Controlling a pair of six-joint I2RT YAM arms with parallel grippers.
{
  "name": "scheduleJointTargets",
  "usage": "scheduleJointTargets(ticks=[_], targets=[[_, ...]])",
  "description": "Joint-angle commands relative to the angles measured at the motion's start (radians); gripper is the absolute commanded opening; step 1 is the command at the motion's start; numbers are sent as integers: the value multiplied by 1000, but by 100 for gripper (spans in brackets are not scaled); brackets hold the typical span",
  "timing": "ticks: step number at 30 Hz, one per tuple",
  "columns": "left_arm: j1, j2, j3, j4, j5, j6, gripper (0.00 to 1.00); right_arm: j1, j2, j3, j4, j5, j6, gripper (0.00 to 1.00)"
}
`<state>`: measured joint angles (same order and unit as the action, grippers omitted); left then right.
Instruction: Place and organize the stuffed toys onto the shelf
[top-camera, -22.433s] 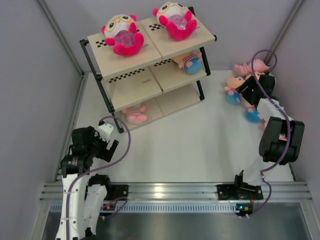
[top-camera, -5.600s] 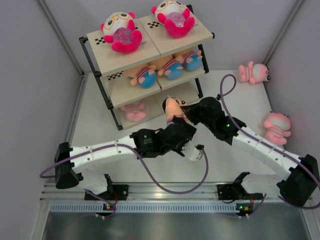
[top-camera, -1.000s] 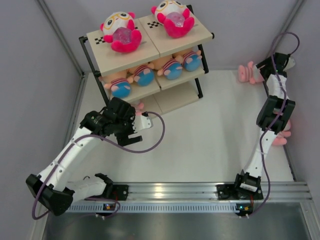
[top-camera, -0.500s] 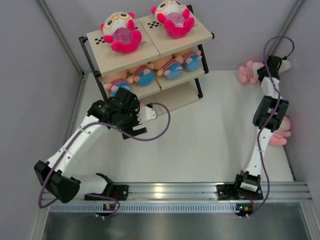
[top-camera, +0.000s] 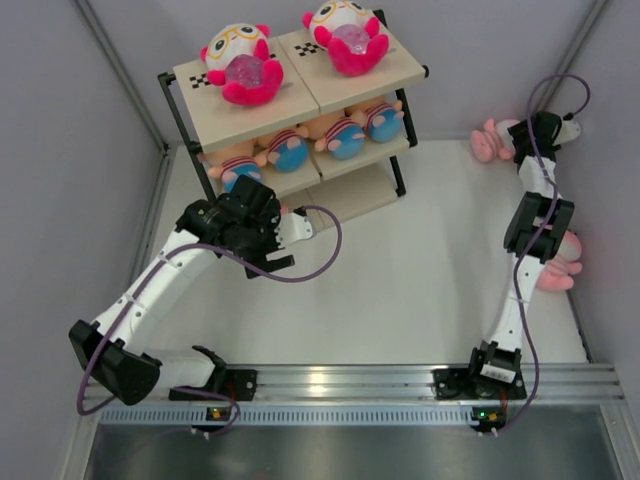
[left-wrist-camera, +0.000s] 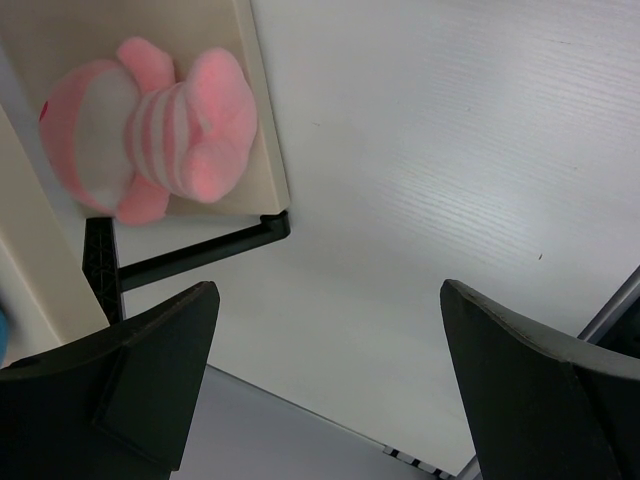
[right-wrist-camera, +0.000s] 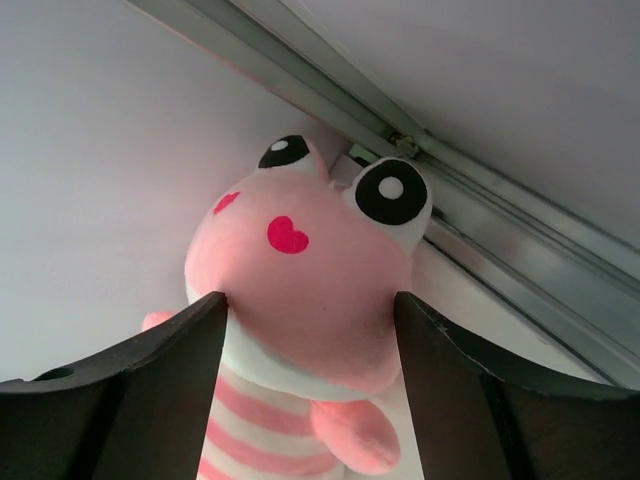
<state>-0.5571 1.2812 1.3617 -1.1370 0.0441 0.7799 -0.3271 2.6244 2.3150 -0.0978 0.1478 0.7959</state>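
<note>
The left hand (left-wrist-camera: 328, 300) hangs wide open and empty before the shelf (top-camera: 300, 95), whose bottom board carries a striped pink toy (left-wrist-camera: 150, 140). At the far right of the tabletop (top-camera: 420, 260), the right hand (right-wrist-camera: 308, 310) straddles a big-eyed pink toy (right-wrist-camera: 300, 250); whether it pinches it I cannot tell

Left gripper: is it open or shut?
Open. In the left wrist view the left gripper has its fingers wide apart, only bare table between them; the pale pink toy lies beyond, on the shelf.
</note>
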Motion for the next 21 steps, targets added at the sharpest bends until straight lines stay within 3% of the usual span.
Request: scheduleJointTargets(ticks=[1,9,15,21], targets=[[-4,13,46,-14,8,-4,98,-36,78,41,13,-27,121,68],[-7,38,63,-13,-10,9,98,-10,160,92,15,-31,176,59],[-10,41,57,-13,-16,13,98,-12,148,81,50,-36,178,0],[-13,29,51,-15,-15,13,98,-10,22,-17,70,-51,112,0]])
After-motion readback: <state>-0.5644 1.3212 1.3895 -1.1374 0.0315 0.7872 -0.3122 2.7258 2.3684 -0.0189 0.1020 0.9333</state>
